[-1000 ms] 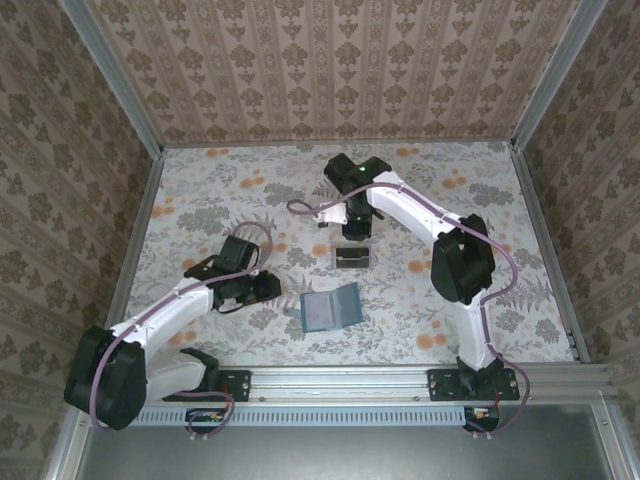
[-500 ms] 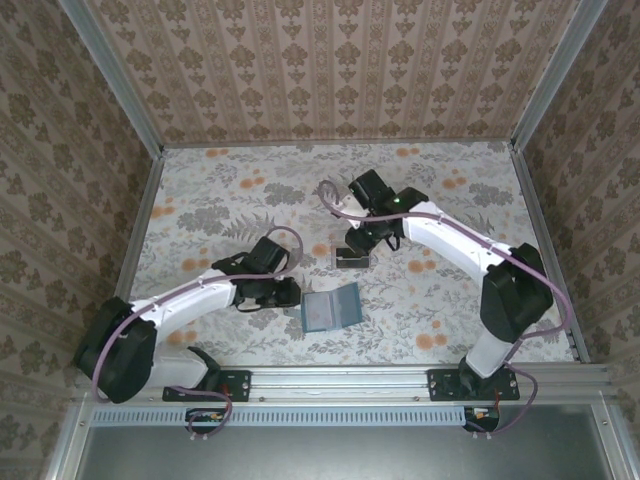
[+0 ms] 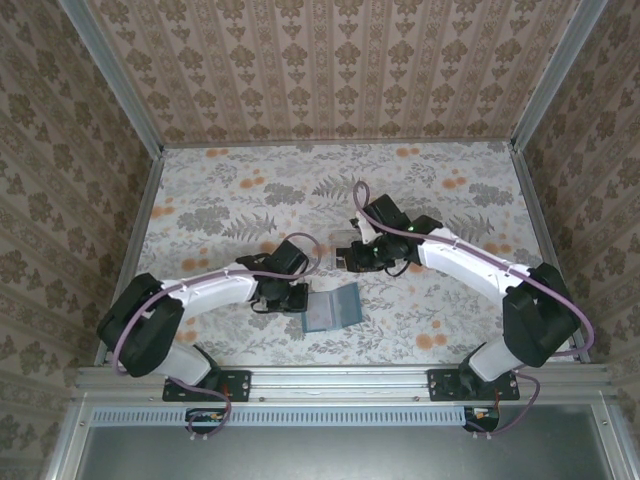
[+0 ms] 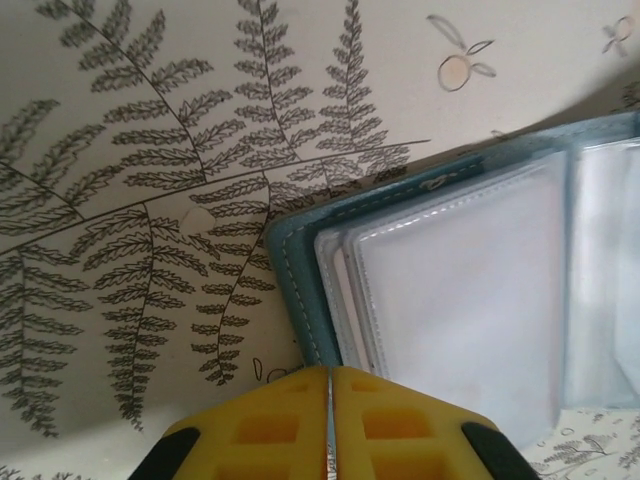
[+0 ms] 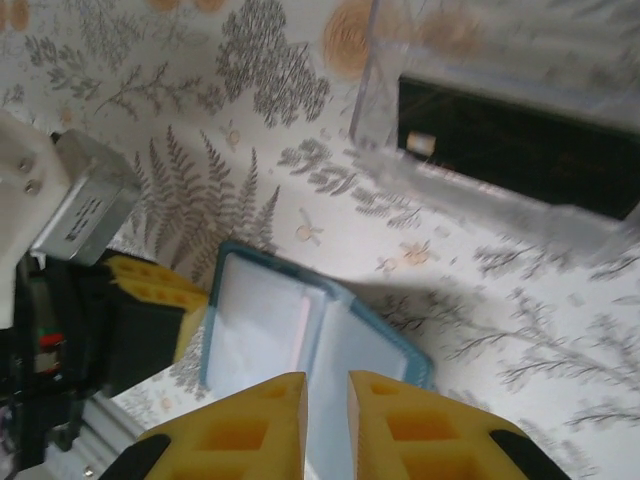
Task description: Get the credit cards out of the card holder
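Note:
The teal card holder (image 3: 331, 308) lies open on the table, its clear pockets facing up (image 4: 460, 270). In the right wrist view a pale pinkish card edge (image 5: 304, 322) shows in the pocket by the holder's fold. A dark card (image 5: 510, 150) lies inside the clear plastic box (image 3: 344, 240) behind the holder. My left gripper (image 4: 328, 400) is shut, its yellow tips resting at the holder's left edge (image 3: 298, 300). Above the holder hangs my right gripper (image 5: 327, 410), its fingers a narrow gap apart with nothing between them.
The left gripper's yellow finger (image 5: 150, 285) and black body sit just left of the holder in the right wrist view. The floral table (image 3: 220, 200) is walled on three sides. A metal rail (image 3: 350, 380) runs along the near edge.
My left arm slid right to the holder's left edge and its jaws closed. The right arm swung back from the far side, over the box, toward the holder.

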